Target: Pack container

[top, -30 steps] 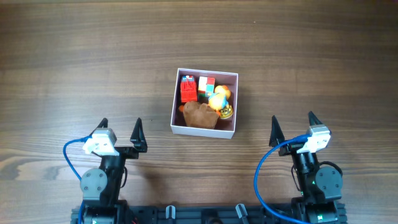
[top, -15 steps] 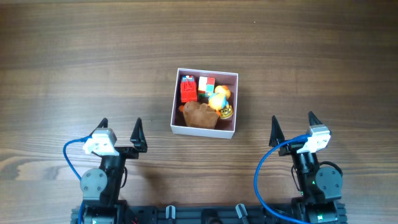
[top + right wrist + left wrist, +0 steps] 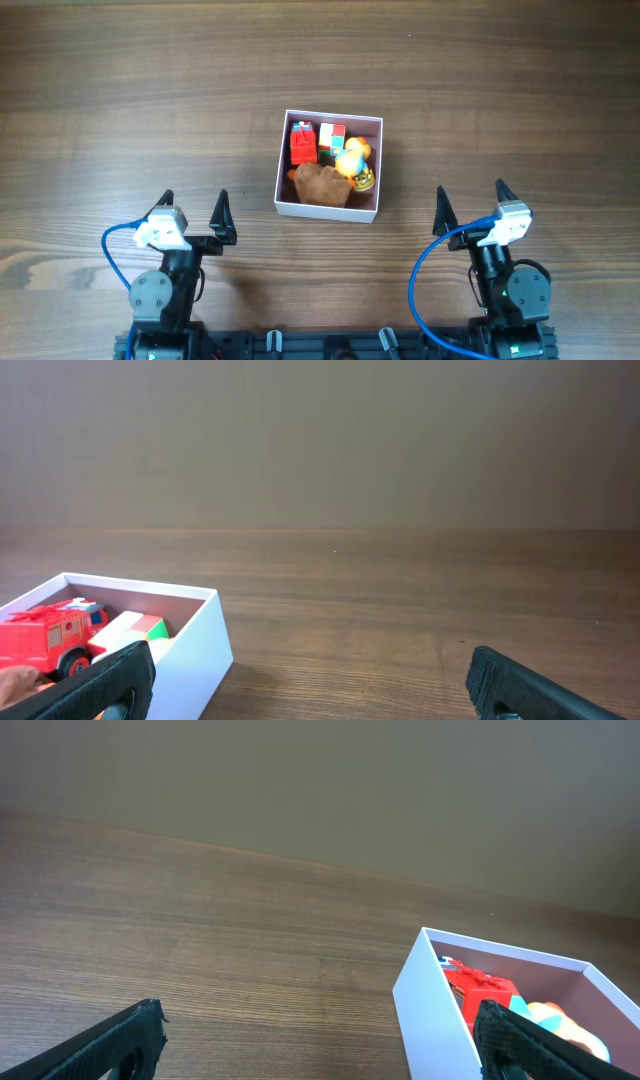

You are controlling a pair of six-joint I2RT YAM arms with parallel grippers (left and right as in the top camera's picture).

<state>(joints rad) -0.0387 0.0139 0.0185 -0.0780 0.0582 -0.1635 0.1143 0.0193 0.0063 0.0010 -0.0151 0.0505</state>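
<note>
The container [image 3: 374, 165], a square white box with a pink inside, sits in the middle of the table. It holds a red toy truck [image 3: 302, 142], a coloured cube [image 3: 332, 136], a yellow duck [image 3: 351, 158] and a brown plush toy [image 3: 322, 185]. The container also shows in the left wrist view [image 3: 425, 995] and the right wrist view [image 3: 200, 640]. My left gripper [image 3: 194, 213] is open and empty, near the front edge, left of the container. My right gripper [image 3: 470, 207] is open and empty, near the front edge, right of the container.
The wooden table [image 3: 150, 90] stretches bare around the container. Blue cables [image 3: 425, 270] loop beside both arm bases at the front edge.
</note>
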